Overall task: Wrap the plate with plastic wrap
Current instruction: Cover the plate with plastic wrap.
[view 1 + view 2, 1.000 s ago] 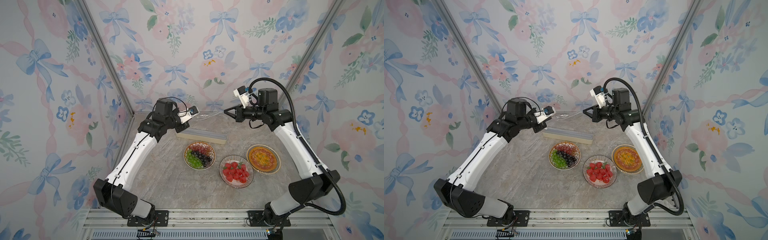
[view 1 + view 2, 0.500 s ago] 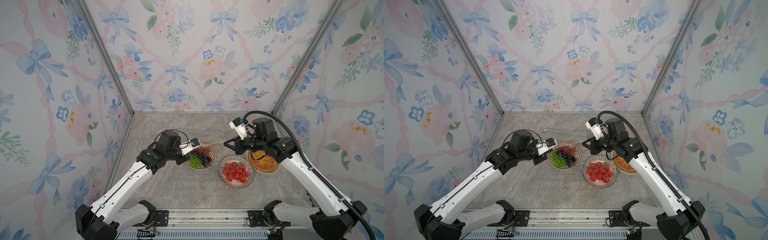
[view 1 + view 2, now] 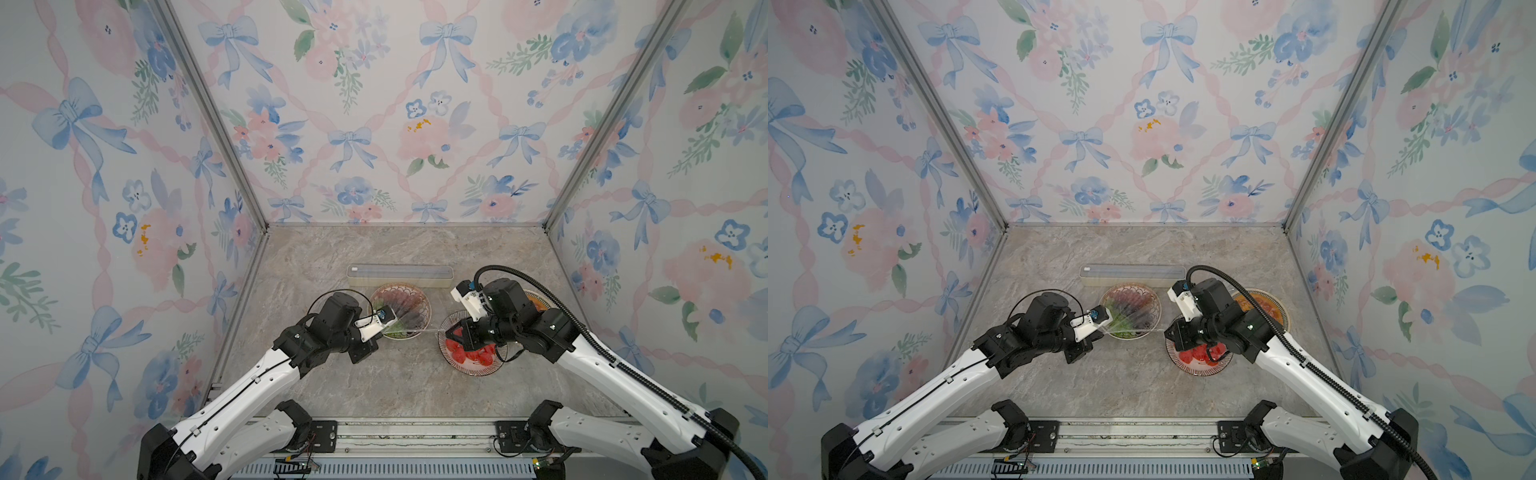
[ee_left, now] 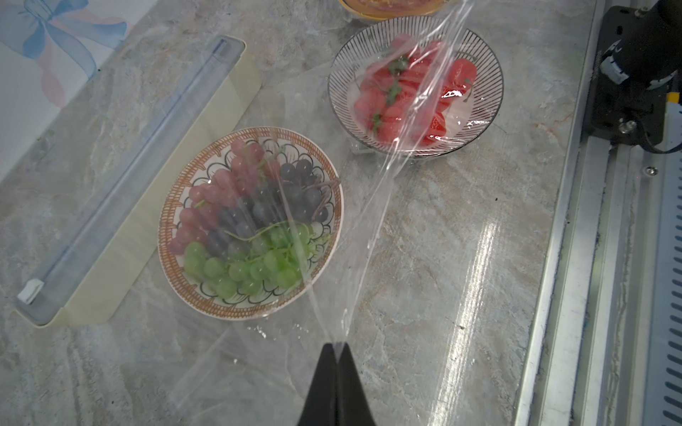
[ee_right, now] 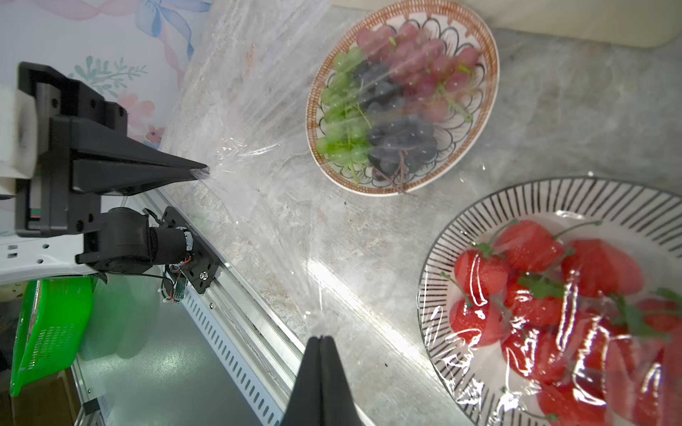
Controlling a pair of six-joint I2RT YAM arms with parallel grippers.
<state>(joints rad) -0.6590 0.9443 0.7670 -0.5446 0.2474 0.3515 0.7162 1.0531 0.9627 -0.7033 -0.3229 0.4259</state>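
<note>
- Two grippers, left gripper point(image 4: 336, 345) and right gripper point(image 5: 321, 337), each clamped on an edge of one plastic wrap point(image 4: 369, 206) sheet, stretched over the grape plate point(image 4: 168, 228);
- Three plates counted, with strawberry plate point(image 5: 461, 221) and orange plate point(image 3: 1281, 309); one cream box point(image 4: 121, 236)

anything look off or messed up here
Nothing spilled or damaged. The plastic wrap over the grape plate is bunched into pleats where the left fingers and right fingers pinch it, so it looks streaky, not flat.
</note>
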